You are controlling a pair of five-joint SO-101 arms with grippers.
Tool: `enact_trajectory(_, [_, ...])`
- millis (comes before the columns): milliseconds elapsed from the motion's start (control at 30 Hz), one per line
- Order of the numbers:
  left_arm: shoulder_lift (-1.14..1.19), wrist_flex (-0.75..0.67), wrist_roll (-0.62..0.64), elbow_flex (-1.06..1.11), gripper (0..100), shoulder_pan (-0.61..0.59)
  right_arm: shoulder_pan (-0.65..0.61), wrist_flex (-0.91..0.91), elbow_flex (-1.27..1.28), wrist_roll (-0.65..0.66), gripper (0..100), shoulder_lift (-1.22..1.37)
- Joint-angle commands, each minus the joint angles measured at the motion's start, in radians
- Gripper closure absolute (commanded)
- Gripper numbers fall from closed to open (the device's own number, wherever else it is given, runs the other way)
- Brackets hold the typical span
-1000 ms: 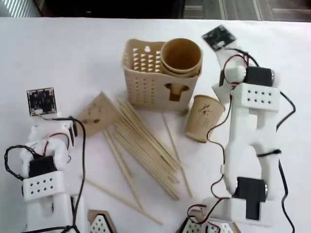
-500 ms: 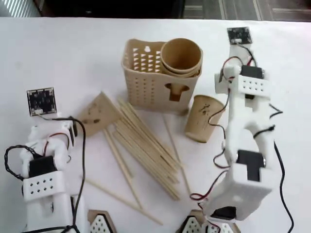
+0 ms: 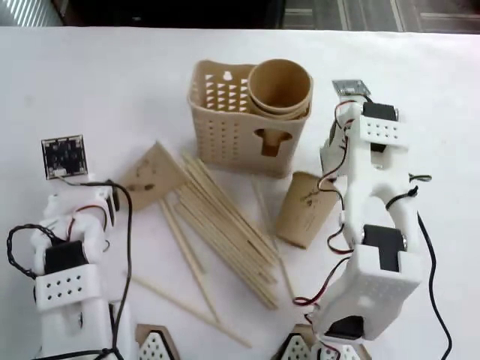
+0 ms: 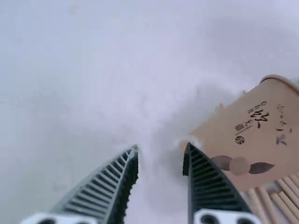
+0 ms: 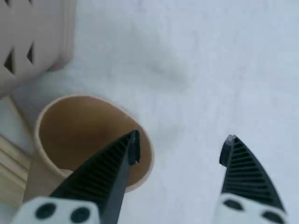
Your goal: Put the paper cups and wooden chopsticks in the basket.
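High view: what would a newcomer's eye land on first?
The basket at centre, with stacked cups already in one end. In front of it lies a fan of chopsticks. Beside them a loose cup lies on its side, with the open right gripper at its mouth.

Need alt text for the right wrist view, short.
The right gripper is open above a white table, one black ribbed finger overlapping the rim of a tan paper cup lying on its side, mouth toward the camera. The corner of a beige perforated basket and pale wooden chopsticks show beside the cup.
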Motion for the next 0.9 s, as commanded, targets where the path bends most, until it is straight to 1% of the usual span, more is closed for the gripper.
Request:
enact_trajectory(0, [-0.024, -0.02, 0.005, -0.006, 83, -0.004, -0.002, 0.09, -0.014, 0.0, 71.6, -0.022])
enact_trajectory(133, [-0.024, -0.02, 0.005, -0.006, 83, -0.004, -0.002, 0.185, -0.014, 0.0, 71.6, -0.022])
enact_trajectory(233, [-0.024, -0.02, 0.005, -0.006, 83, -0.004, 0.008, 0.211, -0.014, 0.018, 71.6, -0.022])
enact_trajectory(367, [-0.024, -0.02, 0.005, -0.006, 83, -0.004, 0.051, 0.251, -0.009, 0.176, 71.6, -0.064])
enact_trajectory(433, [-0.024, -0.02, 0.005, -0.006, 83, -0.004, 0.085, 0.255, 0.006, 0.215, 72.6, -0.111])
enact_trajectory(533, [-0.024, -0.02, 0.005, -0.006, 83, -0.004, 0.117, 0.254, 0.063, 0.275, 77.2, -0.197])
enact_trajectory(633, [-0.024, -0.02, 0.005, -0.006, 83, -0.004, 0.113, 0.254, 0.169, 0.408, 81.0, -0.285])
enact_trajectory(733, [-0.024, -0.02, 0.005, -0.006, 83, -0.004, 0.074, 0.254, 0.284, 0.517, 82.2, -0.363])
enact_trajectory(867, [-0.024, -0.02, 0.005, -0.006, 83, -0.004, 0.048, 0.252, 0.351, 0.542, 82.2, -0.464])
